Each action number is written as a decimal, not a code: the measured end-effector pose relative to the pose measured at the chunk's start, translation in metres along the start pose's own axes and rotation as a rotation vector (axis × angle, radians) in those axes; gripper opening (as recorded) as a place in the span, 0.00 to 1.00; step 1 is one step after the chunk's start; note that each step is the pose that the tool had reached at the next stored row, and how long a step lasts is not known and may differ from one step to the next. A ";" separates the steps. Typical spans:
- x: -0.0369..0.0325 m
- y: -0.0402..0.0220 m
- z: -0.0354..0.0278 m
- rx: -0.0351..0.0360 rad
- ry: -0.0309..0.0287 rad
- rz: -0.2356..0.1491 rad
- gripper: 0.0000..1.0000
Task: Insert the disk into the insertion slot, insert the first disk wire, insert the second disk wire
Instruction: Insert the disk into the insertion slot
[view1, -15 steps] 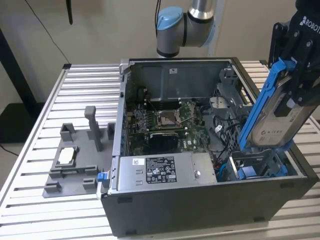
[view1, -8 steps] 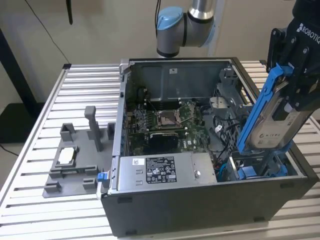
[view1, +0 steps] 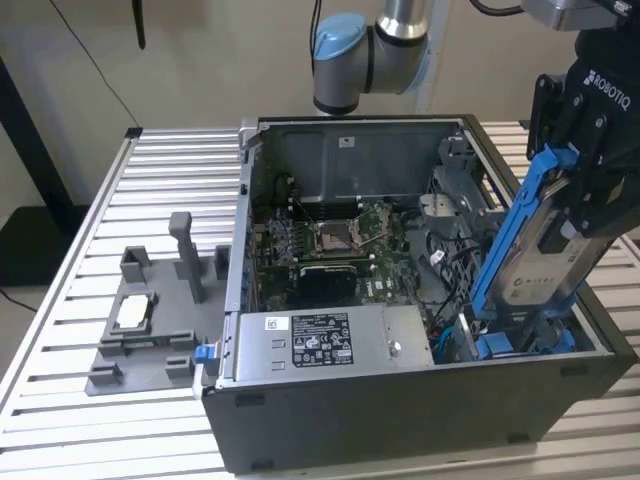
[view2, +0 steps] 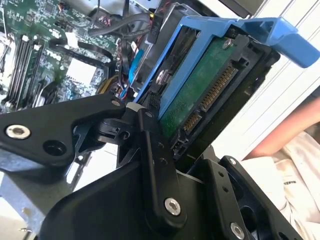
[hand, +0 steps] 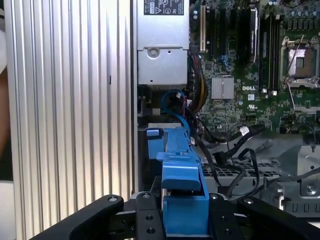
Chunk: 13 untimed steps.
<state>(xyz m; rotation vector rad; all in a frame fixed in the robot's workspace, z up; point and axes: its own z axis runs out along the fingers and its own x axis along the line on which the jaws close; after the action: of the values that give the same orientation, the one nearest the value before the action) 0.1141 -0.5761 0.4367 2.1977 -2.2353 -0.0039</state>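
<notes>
We see the hand closed on the disk at its upper part; the disk slopes down below the hand, low end at the slot, probably to line it up.

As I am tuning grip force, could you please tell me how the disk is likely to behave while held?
The disk looks rigid: a metal body that probably won't flex in the gripper. Its blue carrier frame is thin plastic and may bend slightly. The exposed circuit board suggests it is fragile.
</notes>
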 end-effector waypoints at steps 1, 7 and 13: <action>0.0000 -0.0003 0.0016 0.0000 -0.0001 -0.002 0.33; -0.0001 -0.0033 0.0100 0.0001 0.0004 -0.048 0.33; -0.0002 -0.0042 0.0191 0.0002 -0.0024 -0.049 0.33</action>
<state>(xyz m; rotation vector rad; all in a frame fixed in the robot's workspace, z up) 0.1182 -0.5761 0.4175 2.2534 -2.1819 -0.0065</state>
